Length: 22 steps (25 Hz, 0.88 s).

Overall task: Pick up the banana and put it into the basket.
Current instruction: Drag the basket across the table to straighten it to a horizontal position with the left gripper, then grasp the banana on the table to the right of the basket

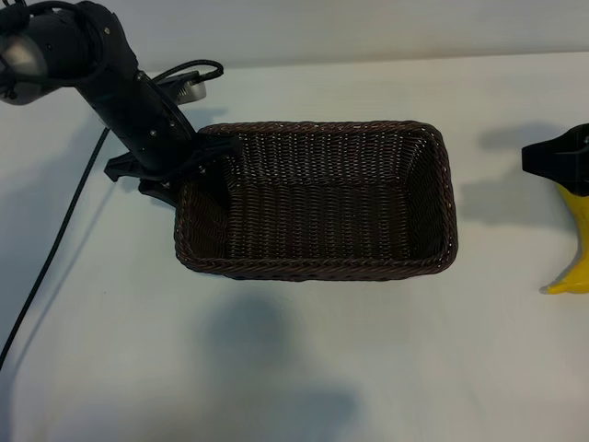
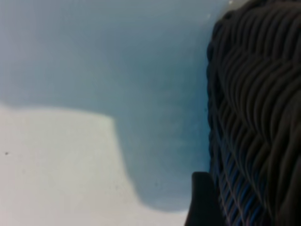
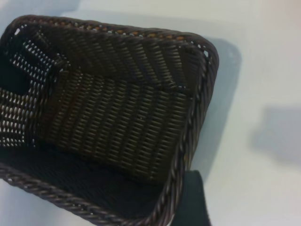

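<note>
- Dark woven basket [image 1: 317, 267] mid-table — nothing lies inside it.
- Left gripper [image 1: 198, 170] at its left rim; its fingers are open.
- Banana [image 1: 572, 249] far right, below the right gripper's [image 1: 561, 158] spread fingers.

Dark brown woven basket [image 1: 317, 267], tight weave pattern, braided rim. Yellow banana [image 1: 572, 249] at the exterior view's right edge. Black left arm [image 1: 129, 87], black cable [image 1: 55, 239]. Table [image 1: 276, 368] plain white with grey shadows.
</note>
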### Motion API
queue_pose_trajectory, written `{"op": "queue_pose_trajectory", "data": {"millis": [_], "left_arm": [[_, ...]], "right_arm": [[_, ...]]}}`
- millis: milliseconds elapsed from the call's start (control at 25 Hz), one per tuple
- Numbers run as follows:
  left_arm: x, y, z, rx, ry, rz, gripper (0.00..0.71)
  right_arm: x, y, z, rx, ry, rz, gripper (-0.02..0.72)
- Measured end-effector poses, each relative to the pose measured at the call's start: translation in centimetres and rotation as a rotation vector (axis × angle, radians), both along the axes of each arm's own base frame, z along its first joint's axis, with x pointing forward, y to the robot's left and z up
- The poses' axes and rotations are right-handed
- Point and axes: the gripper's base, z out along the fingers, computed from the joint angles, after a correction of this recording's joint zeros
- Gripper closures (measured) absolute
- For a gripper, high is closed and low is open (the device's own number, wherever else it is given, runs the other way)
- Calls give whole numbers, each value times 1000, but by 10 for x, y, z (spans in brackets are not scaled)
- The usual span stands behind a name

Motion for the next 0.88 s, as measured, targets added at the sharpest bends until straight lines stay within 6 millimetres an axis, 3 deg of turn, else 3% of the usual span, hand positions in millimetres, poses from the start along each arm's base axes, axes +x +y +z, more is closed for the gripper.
{"op": "queue_pose_trajectory", "data": {"millis": [360, 880], "left_arm": [[-3, 11, 30, 113, -31, -16, 188], [15, 14, 108, 141, -247, -28, 187]], "right_arm": [[0, 0, 0, 0, 0, 0, 131], [0, 0, 0, 0, 0, 0, 131]]}}
